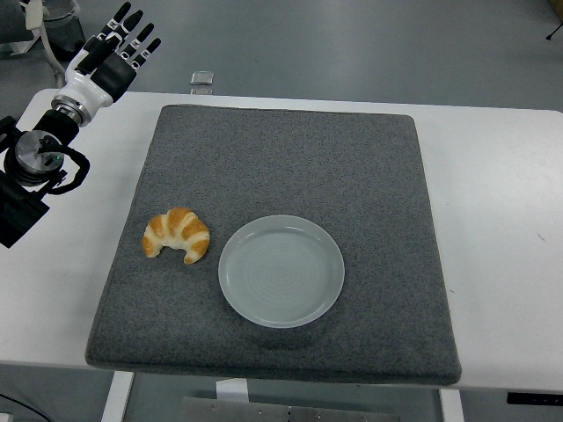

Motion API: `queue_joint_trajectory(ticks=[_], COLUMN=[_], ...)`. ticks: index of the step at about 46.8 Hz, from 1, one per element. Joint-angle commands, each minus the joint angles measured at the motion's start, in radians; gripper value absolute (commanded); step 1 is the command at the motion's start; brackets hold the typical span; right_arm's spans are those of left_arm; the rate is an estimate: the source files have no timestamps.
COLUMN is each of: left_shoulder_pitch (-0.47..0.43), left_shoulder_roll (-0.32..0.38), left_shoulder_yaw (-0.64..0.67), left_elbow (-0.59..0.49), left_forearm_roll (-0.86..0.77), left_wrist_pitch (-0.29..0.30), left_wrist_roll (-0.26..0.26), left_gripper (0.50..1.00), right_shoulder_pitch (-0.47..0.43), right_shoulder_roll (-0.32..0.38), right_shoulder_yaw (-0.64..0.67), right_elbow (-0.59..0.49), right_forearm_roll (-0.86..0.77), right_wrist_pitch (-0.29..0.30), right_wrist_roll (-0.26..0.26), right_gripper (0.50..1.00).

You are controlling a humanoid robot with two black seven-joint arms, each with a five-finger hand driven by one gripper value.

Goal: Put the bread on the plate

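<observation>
- One hand (119, 53) was in shot, the left, raised over the far left corner of the counter (493, 193), fingers spread and straight, holding nothing.
- The right hand did not show at all.
- The bread (177, 235), a croissant, lay well nearer the robot than that hand and a little to its right, on the grey mat (290, 158), close to the mat's left edge.
- The plate (281, 271) sat just beside the bread, further right from the hand again; a thin strip of mat showed between the two, so they were apart, not touching.
- The plate was bare, so the task had not begun.
- Handling call: the croissant looked light, soft and flaky, likely to crush or shed crumbs under a hard squeeze.
- Its crescent curved with both tips pointing toward the near edge; the thick middle of the arch seemed the best place to hold, fingers across the back and thumb in the inner curve.
- Risk as I judged it: pinching a thin tip could snap it off.
</observation>
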Motion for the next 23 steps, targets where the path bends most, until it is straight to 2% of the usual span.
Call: queue_joint_trajectory(ticks=[1, 18, 23], left_shoulder_pitch=[0.0, 0.0, -0.005], left_shoulder_roll=[0.0, 0.0, 0.006], left_shoulder_yaw=[0.0, 0.005, 0.009], left_elbow=[-0.003, -0.003, -0.009], left_forearm_roll=[0.0, 0.005, 0.05], left_wrist_pitch=[0.0, -0.006, -0.015], left_wrist_roll=[0.0, 0.0, 0.002], left_gripper=[0.996, 0.996, 0.996], right_shoulder_pitch=[0.0, 0.0, 0.0], right_shoulder_roll=[0.0, 0.0, 0.0], right_shoulder_yaw=[0.0, 0.0, 0.0], right_elbow=[0.0, 0.0, 0.0], right_forearm_roll=[0.0, 0.0, 0.0], right_wrist_pitch=[0.0, 0.0, 0.0], right_wrist_roll=[0.0, 0.001, 0.0], right_gripper=[0.93, 0.93, 0.93])
